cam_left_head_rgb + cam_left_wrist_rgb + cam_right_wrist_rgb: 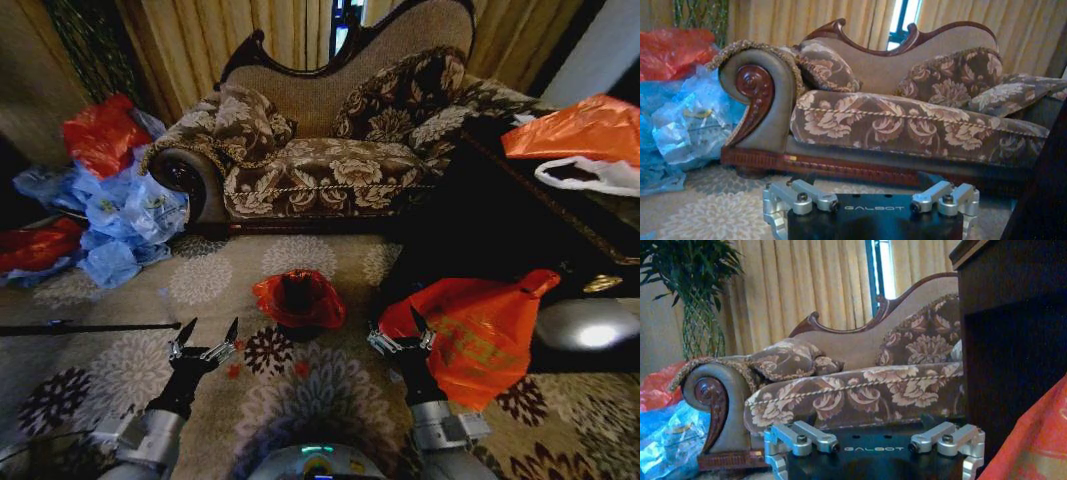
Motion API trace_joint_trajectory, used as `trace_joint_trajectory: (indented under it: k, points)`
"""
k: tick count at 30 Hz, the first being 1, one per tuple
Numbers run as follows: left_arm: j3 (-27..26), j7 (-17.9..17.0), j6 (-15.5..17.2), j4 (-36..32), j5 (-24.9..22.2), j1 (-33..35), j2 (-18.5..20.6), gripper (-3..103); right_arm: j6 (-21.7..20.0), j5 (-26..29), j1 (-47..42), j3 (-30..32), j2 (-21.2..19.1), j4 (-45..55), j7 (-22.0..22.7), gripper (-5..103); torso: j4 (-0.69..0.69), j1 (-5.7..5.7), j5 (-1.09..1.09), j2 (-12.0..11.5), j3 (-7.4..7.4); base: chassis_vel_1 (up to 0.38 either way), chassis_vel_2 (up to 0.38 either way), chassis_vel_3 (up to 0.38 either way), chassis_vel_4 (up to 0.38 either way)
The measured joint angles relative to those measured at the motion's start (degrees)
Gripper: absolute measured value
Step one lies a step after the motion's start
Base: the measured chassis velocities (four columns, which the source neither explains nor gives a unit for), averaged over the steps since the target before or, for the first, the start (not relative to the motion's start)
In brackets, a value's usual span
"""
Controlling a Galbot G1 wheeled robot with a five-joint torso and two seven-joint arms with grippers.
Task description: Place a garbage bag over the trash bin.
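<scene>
While the trash bin [298, 305] stands on the patterned carpet [330, 400] at twelve o'clock from the robot, the garbage bag [272, 297] already drapes over its rim, orange-red plastic flaring out all round the dark mouth. Left gripper [206, 336] hovers at about ten o'clock from the base, fingers spread apart, nothing between them, with open carpet between it and the bin. Right gripper [402, 333] sits at two o'clock, fingers apart too, right up against a bigger orange bag with yellow print [480, 340]. A dark cabinet [490, 240] crowds the right edge, and the sofa [330, 170] closes off the far side beyond the bin. Blue bags [120, 220] heap up at ten o'clock, well clear.
</scene>
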Motion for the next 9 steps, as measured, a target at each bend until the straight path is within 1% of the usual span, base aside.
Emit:
trace_joint_trajectory:
  k: [9]
  points:
    - [0.1,0.0,0.0,0.0,0.0,0.0,0.0,100,0.0,0.0,0.0,0.0,0.0,0.0,0.0,100,0.00,0.00,0.00,0.0,0.00,0.000,0.000,0.000,0.000]
